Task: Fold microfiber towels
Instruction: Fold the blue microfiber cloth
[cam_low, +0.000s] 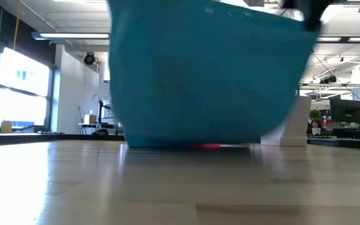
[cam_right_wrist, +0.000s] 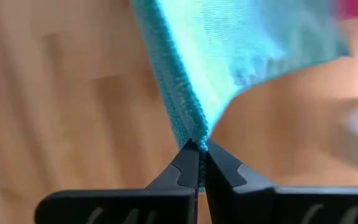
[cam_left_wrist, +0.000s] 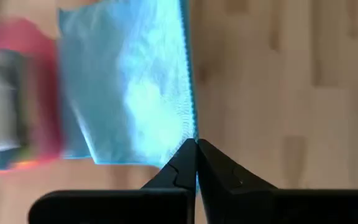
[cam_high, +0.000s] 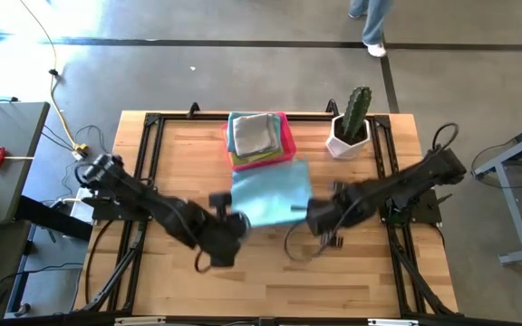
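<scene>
High view shows the soft, light teal-blue microfiber towel [cam_high: 271,191] hanging limp above the wooden bench [cam_high: 270,272], pinched at its near corners by left gripper [cam_high: 234,220] at seven o'clock and right gripper [cam_high: 308,214] at five; corners look best for holding.

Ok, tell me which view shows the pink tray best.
The high view: the pink tray shows at the table's far edge, under a stack of folded towels. The low view gives only a pink sliver beneath the hanging teal towel. The left wrist view shows a blur, the right wrist view one corner.
</scene>
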You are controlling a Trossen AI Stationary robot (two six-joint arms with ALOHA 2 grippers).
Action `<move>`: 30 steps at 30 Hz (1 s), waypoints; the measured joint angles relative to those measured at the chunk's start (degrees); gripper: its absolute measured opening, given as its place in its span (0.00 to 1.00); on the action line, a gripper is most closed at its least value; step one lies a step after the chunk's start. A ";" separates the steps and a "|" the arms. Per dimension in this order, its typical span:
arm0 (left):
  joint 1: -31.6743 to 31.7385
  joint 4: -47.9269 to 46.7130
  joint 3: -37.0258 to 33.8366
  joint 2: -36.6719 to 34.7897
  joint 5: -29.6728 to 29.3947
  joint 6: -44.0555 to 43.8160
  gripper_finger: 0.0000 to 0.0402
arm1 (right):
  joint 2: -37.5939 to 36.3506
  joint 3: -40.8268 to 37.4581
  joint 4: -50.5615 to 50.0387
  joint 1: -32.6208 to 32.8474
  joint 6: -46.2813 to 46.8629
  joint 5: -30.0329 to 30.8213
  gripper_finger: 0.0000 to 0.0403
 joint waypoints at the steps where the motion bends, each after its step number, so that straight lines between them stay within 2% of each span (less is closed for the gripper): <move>1: -0.95 1.28 -0.70 1.35 1.42 -0.71 0.00 | 0.16 -2.28 3.03 1.36 1.55 -2.07 0.00; 5: -4.52 6.58 -1.91 6.66 6.69 -2.60 0.00 | 0.00 -10.50 16.87 6.24 6.12 -8.23 0.00; 8: -6.89 10.78 -1.93 10.29 10.02 -2.69 0.00 | -0.02 -15.54 26.40 9.00 10.25 -10.20 0.00; 13: -8.81 17.35 -1.97 13.60 17.57 -2.57 0.00 | -0.02 -21.45 39.31 12.49 14.42 -12.81 0.00; 16: -8.96 18.65 -1.97 13.94 19.93 -2.28 0.00 | -0.02 -23.07 43.86 13.70 14.55 -14.96 0.00; 19: -8.77 18.59 -1.93 13.93 19.74 -2.02 0.00 | -0.02 -23.13 44.38 14.21 14.03 -15.19 0.00; 22: -8.00 17.56 -1.93 13.72 16.22 -0.41 0.00 | -0.02 -23.13 42.82 14.00 12.00 -12.62 0.00; 27: -5.08 11.40 -1.91 13.68 7.79 1.92 0.00 | -0.02 -23.17 36.85 11.26 6.13 -5.46 0.00; 30: -2.85 7.92 -1.91 13.93 4.98 2.92 0.00 | -0.02 -23.17 33.61 8.86 1.82 0.00 0.00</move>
